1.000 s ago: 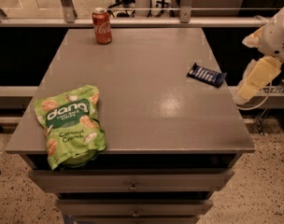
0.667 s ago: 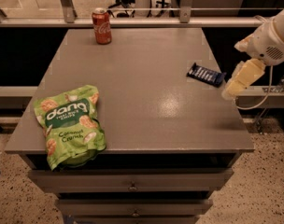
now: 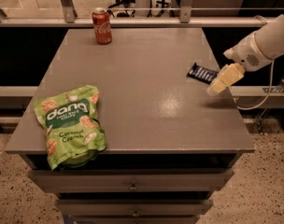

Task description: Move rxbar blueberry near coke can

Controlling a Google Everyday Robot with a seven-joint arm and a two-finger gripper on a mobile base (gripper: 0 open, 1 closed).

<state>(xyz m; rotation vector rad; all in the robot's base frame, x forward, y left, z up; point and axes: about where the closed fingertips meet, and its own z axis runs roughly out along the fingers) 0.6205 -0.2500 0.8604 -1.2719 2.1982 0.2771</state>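
Camera view: the arm (image 3: pixel 266 43) comes in from the right edge, cut off by the frame, so only its pale casing and the claw (image 3: pixel 215 88) show. The claw slants down and to the left above the desk's (image 3: pixel 146 111) right edge. Its pale yellow end reads as one mass, so I cannot tell whether it is released or clenched.

The rxbar blueberry (image 3: pixel 201 72) lies flat near the desk's right edge. Its right end is hidden behind the claw, and whether the two touch cannot be made out. Its dark navy wrapper carries pale lettering that is too small to read.

The coke can (image 3: pixel 102 26) stands upright near the back edge, left of the middle and well apart from the bar. Its white Coca-Cola script is legible on the red side.

A green chip bag (image 3: pixel 69 124) lies at the front left corner, with its lower end hanging slightly over the desk's front edge. The bag reads "dang" in white, with "Coconut Crunch" below. Smaller print between those two lines is illegible.

Drawers (image 3: pixel 132 186) under the top are partly in shadow, and the lowest one is cut off by the frame. A cable (image 3: pixel 261 99) hangs below the arm.
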